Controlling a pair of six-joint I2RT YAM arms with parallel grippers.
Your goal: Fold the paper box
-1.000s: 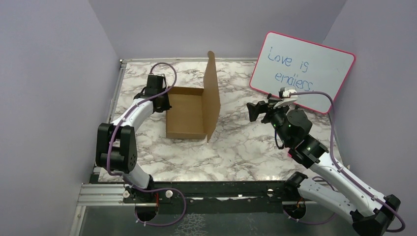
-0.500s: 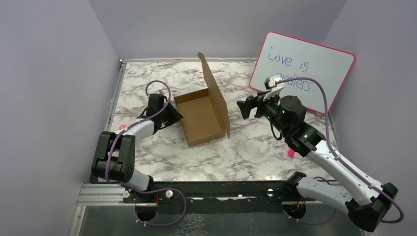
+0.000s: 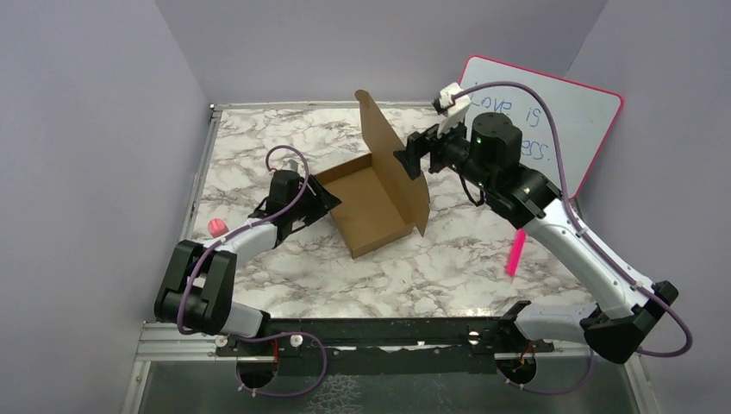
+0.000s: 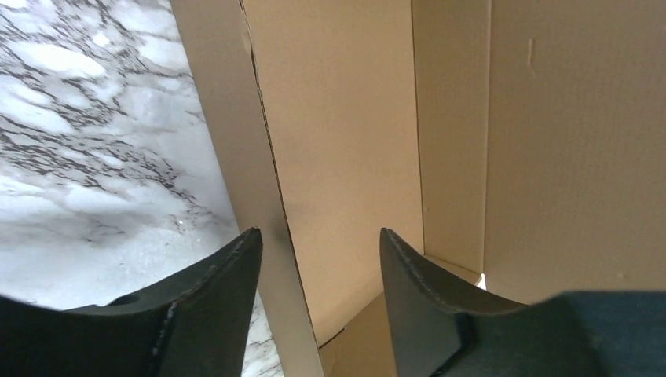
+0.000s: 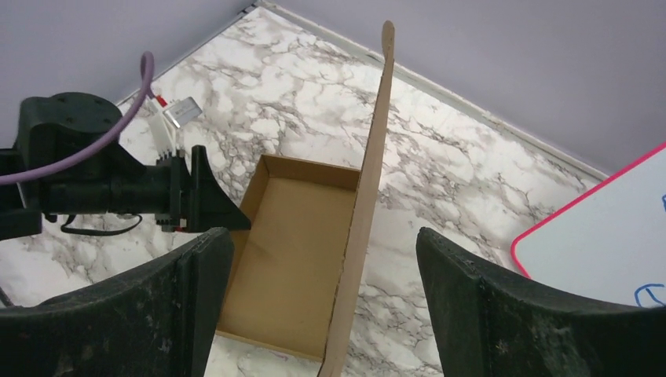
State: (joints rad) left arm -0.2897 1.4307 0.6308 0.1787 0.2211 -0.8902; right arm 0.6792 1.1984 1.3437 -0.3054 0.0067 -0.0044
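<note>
The paper box [image 3: 372,205] is a shallow brown cardboard tray on the marble table, turned at an angle, with its tall lid flap [image 3: 390,159] standing upright along the right side. My left gripper [image 3: 324,200] is open and straddles the tray's left wall. In the left wrist view [image 4: 319,232] that wall's edge [image 4: 271,236] runs up between the fingers, close to the left one. My right gripper [image 3: 411,159] is open beside the lid's upper part. In the right wrist view [image 5: 323,233] the lid's edge [image 5: 369,157] lies between the wide-spread fingers, above the tray [image 5: 292,236].
A pink-rimmed whiteboard [image 3: 560,108] with blue writing leans at the back right, partly behind my right arm. A pink marker [image 3: 515,252] lies right of the box. A small pink-capped object [image 3: 216,227] sits by my left arm. Purple walls close in on three sides.
The box has turned and slid right and nearer, with my left gripper following at its left wall. My right gripper rose and moved left up to the standing lid.
</note>
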